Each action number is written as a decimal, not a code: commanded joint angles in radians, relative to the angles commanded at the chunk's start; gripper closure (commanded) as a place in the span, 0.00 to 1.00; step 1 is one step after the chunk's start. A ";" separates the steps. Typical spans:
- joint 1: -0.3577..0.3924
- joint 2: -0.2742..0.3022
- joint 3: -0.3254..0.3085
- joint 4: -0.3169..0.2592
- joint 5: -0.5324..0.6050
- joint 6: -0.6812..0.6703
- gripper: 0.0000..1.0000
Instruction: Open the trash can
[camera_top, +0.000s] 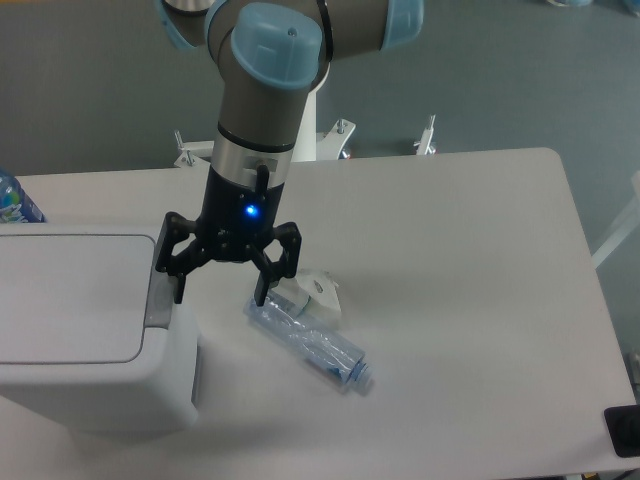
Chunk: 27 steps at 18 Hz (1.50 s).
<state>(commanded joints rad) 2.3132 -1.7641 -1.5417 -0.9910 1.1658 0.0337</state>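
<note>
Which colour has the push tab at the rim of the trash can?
Grey. The push tab sits on the right rim of the white trash can, seen in the fixed camera view.

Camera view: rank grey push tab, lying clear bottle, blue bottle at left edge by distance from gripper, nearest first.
From the gripper:
1. Grey push tab, at the trash can's rim beside the left fingertip.
2. Lying clear bottle, on the table, lower right.
3. Blue bottle, far left edge.

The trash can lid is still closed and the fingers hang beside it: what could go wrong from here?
1. The open gripper has one finger near the grey push tab of the trash can; coming down off-centre, it might slip off the tab or press the rim instead.
2. The other finger hangs well above the plastic bottle lying on the table but could knock it if it comes down too far.
</note>
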 joint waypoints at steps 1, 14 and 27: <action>0.000 0.000 0.000 0.000 0.000 0.000 0.00; -0.002 -0.006 0.009 0.000 0.000 0.000 0.00; -0.008 0.003 -0.006 0.000 0.000 0.000 0.00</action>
<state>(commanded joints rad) 2.3056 -1.7610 -1.5478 -0.9910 1.1658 0.0337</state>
